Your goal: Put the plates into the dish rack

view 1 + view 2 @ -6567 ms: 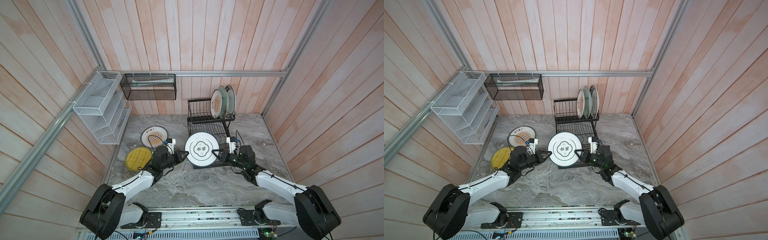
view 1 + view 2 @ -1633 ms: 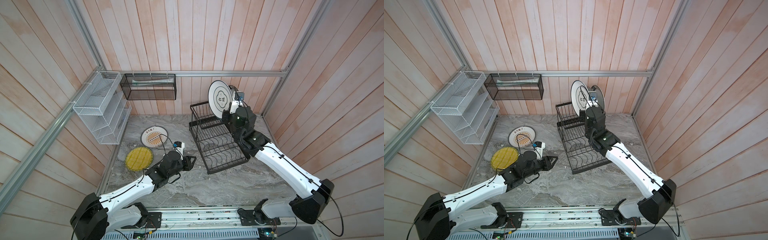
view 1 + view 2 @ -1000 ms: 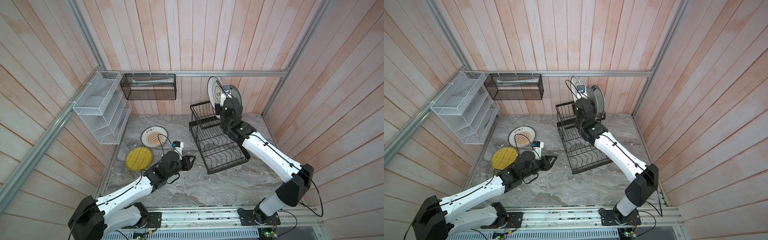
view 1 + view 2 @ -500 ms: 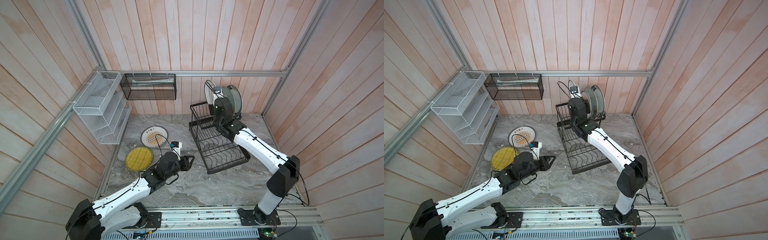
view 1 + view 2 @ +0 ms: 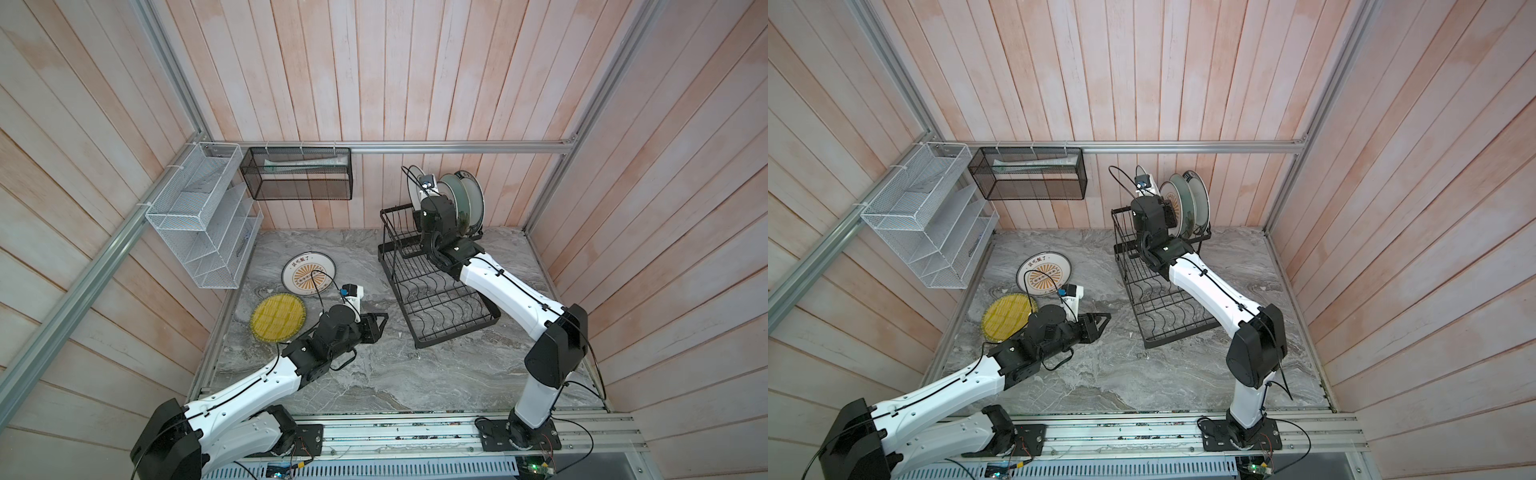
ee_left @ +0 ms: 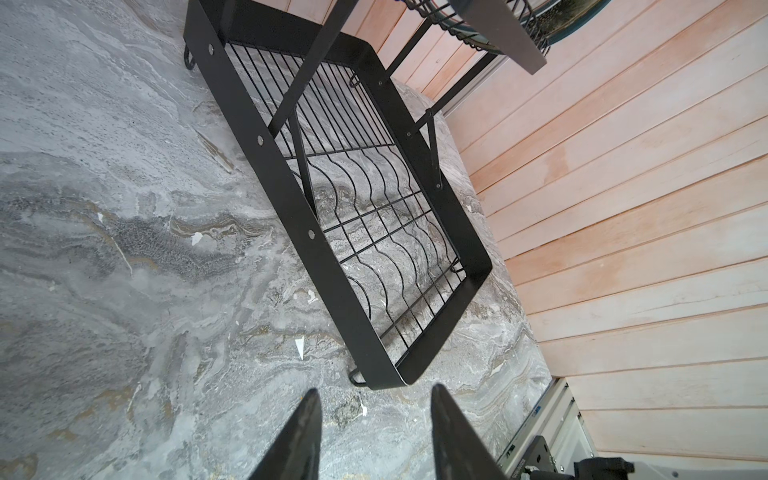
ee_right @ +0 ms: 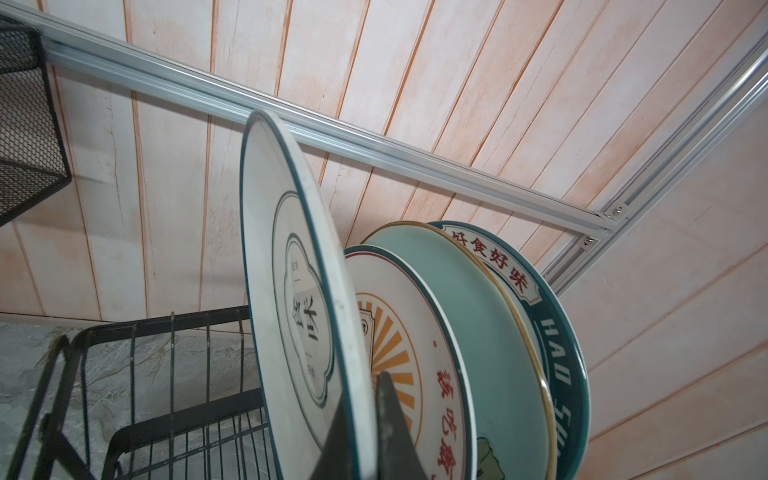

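Right gripper [image 7: 365, 415] is clamped on the rim of the green-ringed plate [image 7: 291, 270], held upright in the dish rack [image 7: 187, 419] beside three racked plates [image 7: 478, 332]; releasing it is judged needed next.

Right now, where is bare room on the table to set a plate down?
Bare marble: the wide near strip between the left arm, the dish rack and the front rail; also behind the sunburst plate, towards the back wall. Crowded: around the yellow plate and the rack's upper basket.

Lab test cell (aluminium frame [image 5: 457, 146], plank walls [image 5: 374, 83]).
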Action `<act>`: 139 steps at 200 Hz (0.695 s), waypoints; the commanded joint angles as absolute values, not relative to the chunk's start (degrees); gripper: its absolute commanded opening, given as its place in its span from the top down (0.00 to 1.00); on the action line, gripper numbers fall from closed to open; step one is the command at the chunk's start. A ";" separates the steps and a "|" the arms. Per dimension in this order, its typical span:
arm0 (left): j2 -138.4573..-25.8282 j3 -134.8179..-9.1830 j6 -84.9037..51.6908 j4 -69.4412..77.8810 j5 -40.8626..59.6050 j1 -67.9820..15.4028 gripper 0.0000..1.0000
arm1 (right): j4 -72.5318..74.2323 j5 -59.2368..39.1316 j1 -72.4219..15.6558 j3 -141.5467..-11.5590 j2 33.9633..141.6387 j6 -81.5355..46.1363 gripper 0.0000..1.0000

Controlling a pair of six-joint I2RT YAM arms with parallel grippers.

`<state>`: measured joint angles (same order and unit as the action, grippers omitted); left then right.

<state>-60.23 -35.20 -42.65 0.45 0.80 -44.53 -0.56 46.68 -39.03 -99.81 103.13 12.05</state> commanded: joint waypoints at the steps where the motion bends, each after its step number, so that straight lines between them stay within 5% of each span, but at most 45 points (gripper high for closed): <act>1: -59.37 -34.23 -41.93 0.00 -0.59 -44.30 0.56 | 0.99 48.09 -39.22 -102.52 103.27 11.13 1.00; 139: -58.75 -33.84 -42.10 -0.29 -0.71 -44.21 0.56 | 0.79 47.89 -39.11 -96.33 99.69 7.42 1.00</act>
<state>-59.44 -34.59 -42.65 -0.25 -0.05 -44.53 -1.08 46.63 -39.00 -97.45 102.87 9.26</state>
